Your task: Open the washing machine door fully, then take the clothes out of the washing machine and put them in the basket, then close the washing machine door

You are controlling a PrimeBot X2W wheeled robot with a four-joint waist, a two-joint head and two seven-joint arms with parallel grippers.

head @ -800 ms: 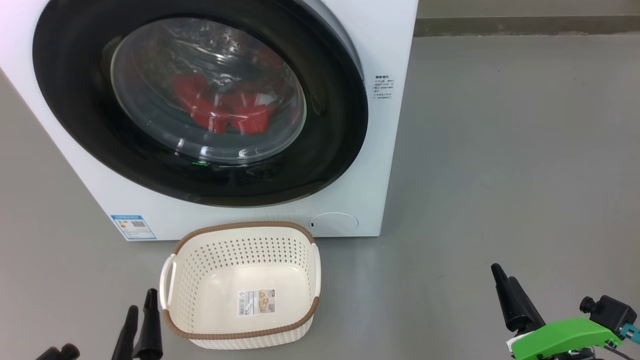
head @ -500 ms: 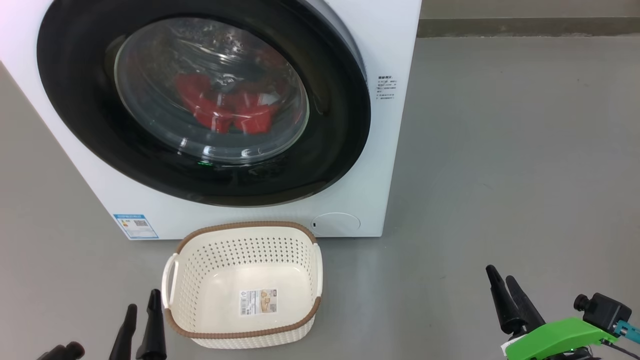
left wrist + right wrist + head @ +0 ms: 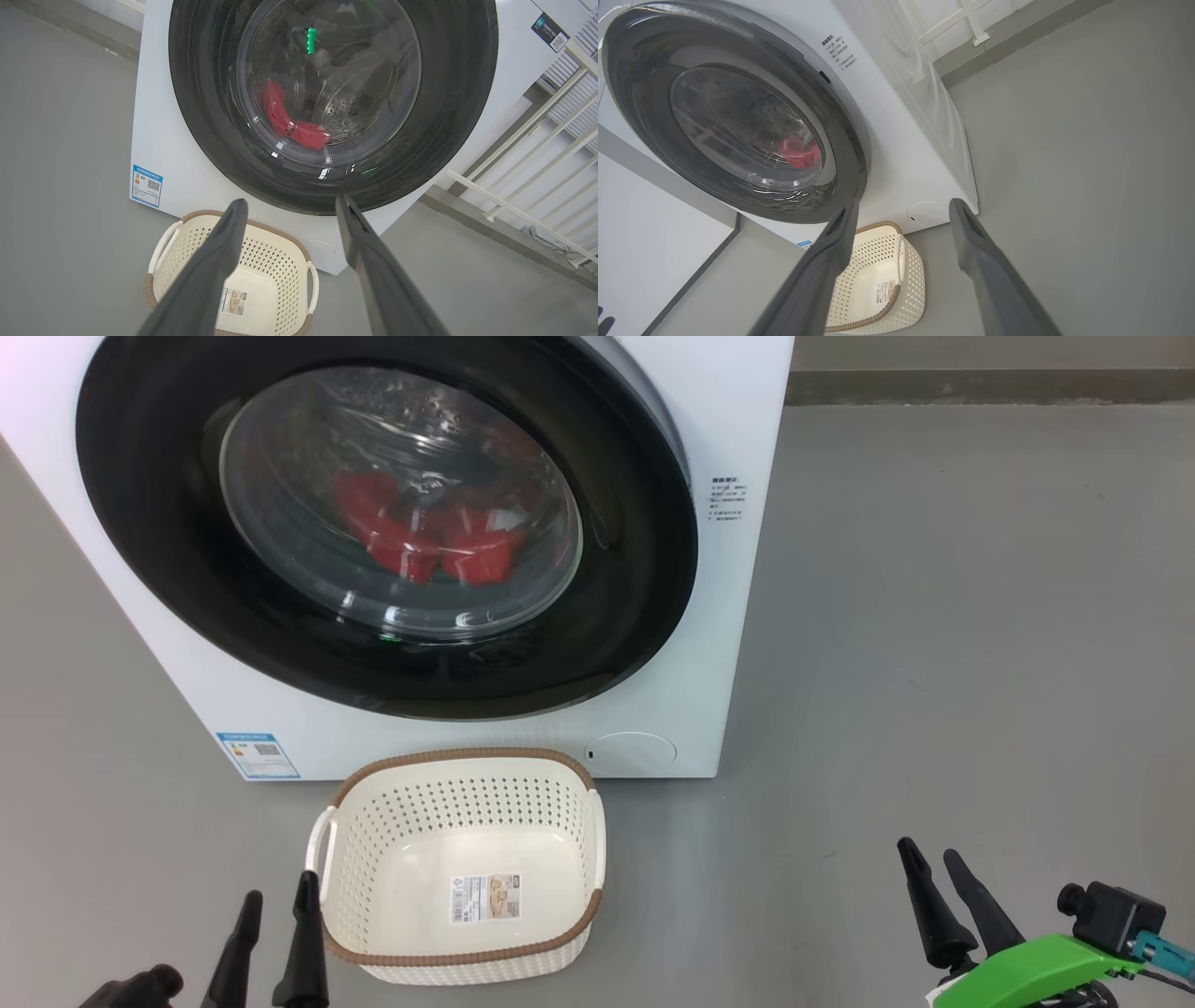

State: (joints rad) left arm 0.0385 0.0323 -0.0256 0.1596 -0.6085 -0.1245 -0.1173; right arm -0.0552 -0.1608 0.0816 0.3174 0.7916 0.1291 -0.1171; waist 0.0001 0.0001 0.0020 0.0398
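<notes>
Red clothes lie behind the shut door of the machine, the empty basket just before it, and we have only edged our left gripper and right gripper, both spread, slightly inward, so opening has not begun.

Smooth grey floor covers the head view's right half; a grey-brown skirting strip crosses its upper right. White barred railing lines the left wrist view's right side.
</notes>
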